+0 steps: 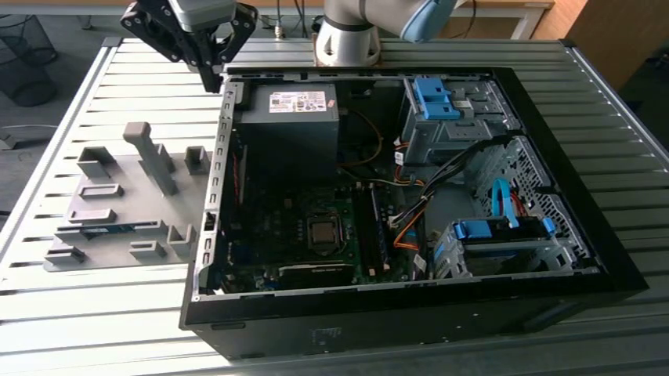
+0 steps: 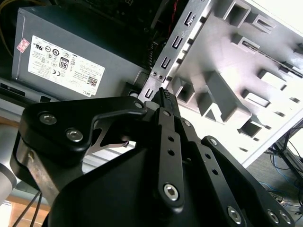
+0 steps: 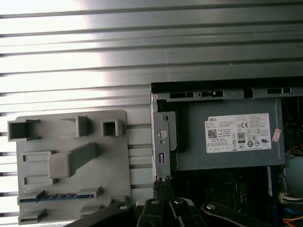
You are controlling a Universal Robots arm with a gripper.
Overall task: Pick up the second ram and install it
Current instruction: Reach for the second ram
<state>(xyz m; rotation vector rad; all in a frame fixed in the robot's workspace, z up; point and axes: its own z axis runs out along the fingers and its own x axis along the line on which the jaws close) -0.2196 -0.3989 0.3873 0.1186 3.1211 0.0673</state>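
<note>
The second ram (image 1: 106,229) is a thin green strip standing on edge between grey blocks near the front of the holder plate (image 1: 136,176), on the exterior view's left of the open computer case. In the first wrist view the second ram (image 3: 59,196) lies between two low blocks of the plate (image 3: 118,161). My black gripper (image 1: 215,78) hangs at the far end of the table, above the case's side wall beside the power supply. Its fingers are shut with nothing between them, as both wrist views show at the gripper (image 2: 164,93) (image 3: 162,182).
The grey power supply (image 1: 287,117) fills the case's far corner. A dark memory stick (image 1: 368,227) sits in the motherboard (image 1: 313,235) beside the processor socket. Blue drive brackets (image 1: 491,229) and cables crowd the exterior view's right. A tall grey block (image 1: 152,157) rises from the holder plate.
</note>
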